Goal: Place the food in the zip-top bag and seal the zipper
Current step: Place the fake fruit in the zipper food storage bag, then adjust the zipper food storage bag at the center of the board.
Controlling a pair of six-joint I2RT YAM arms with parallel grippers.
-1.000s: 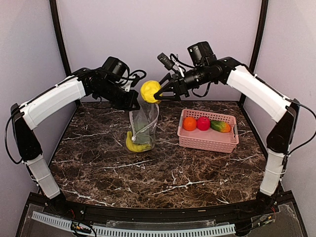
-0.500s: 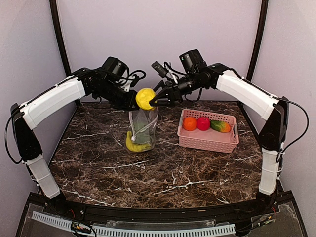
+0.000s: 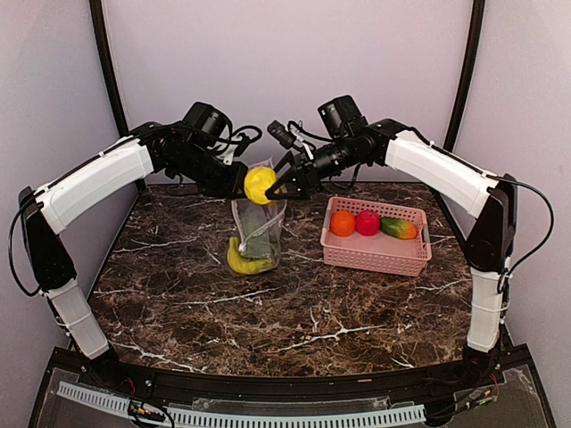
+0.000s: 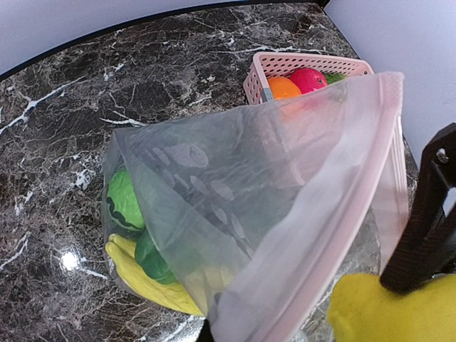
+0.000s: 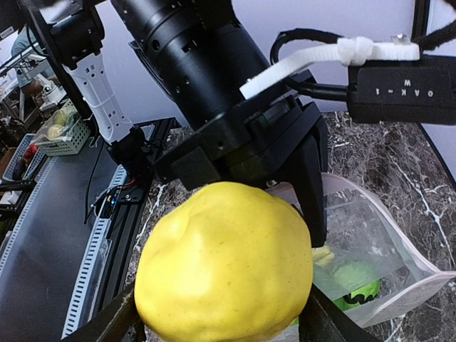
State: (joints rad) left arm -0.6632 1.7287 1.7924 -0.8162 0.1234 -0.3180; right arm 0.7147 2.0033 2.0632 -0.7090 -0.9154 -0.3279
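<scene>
Yellow and round, the lemon (image 3: 260,185) sits high in the air, squeezed between the two fingers of the right pincer (image 3: 272,186). It is right at the top edge of the zip-top bag (image 3: 259,223), not inside.

The left pincer (image 3: 237,189) is closed tight on the rim of the bag and holds it up. The lemon is just beside this pincer, on its right in the top view.

From above, the bag stands tall. Its long side goes up and down, its mouth is on top and its bottom rests on the dark bench (image 3: 178,294). A banana (image 3: 243,262) lies across the bottom of the bag.

The top view also shows the whole pink basket (image 3: 375,250), to the right of the bag and apart from it. In it sit an orange (image 3: 343,223), a red round fruit (image 3: 367,223) and a mango-like piece (image 3: 399,228) in a row.

The left wrist view looks down into the bag. Here you can best see the green pieces (image 4: 125,203) next to the banana. The pink zipper (image 4: 388,128) runs slanted along the open mouth, and the lemon peeks in at the bottom right corner.

The right wrist view shows the lemon up close, filling the gap between the pincer's fingers. The black left pincer is just behind it, with the open bag below and to the right.
</scene>
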